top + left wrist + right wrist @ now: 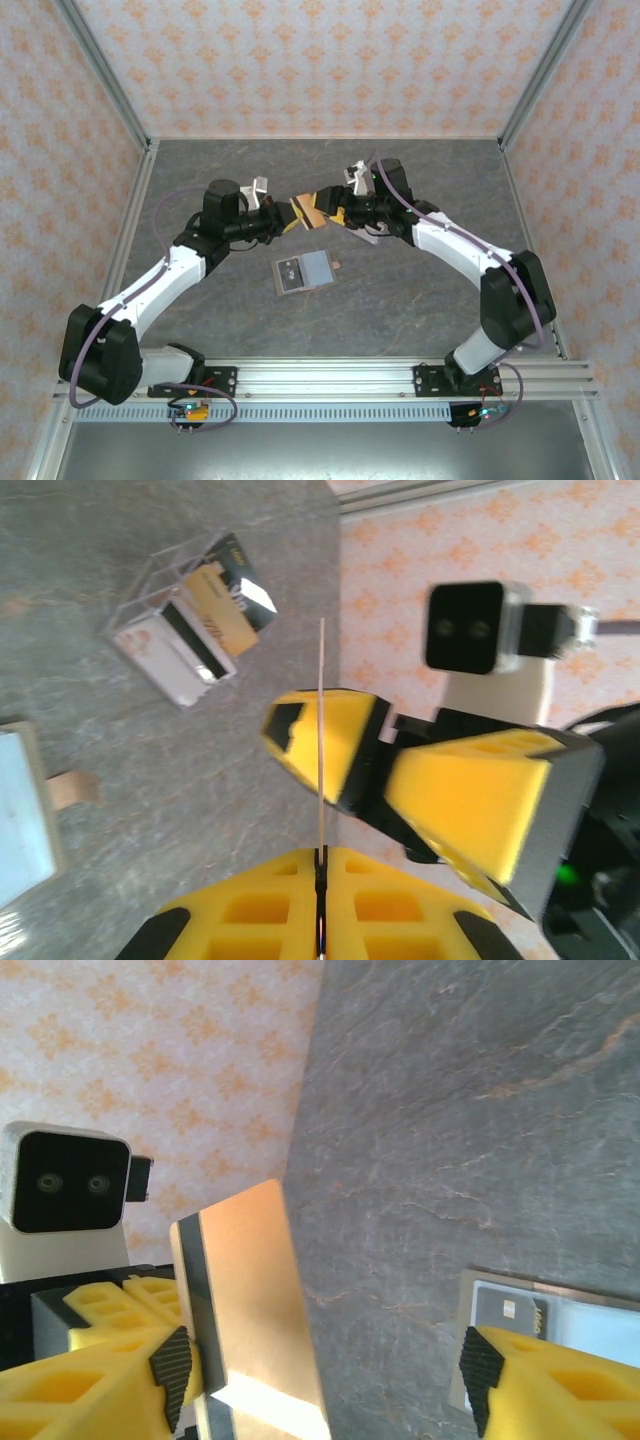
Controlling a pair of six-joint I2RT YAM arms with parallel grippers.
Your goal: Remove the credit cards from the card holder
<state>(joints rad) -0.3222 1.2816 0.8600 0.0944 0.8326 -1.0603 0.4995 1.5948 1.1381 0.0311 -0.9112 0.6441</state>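
Left gripper (320, 885) is pinching a thin, flat orange card (250, 1290) by one edge. Right gripper (325, 1360) jaws are standing spread around it.

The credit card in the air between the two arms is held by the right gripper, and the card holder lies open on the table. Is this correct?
Not quite. It is the left gripper that pinches the credit card, as the left wrist view shows with the card edge-on; the right gripper stands open. The card holder does lie open on the table.
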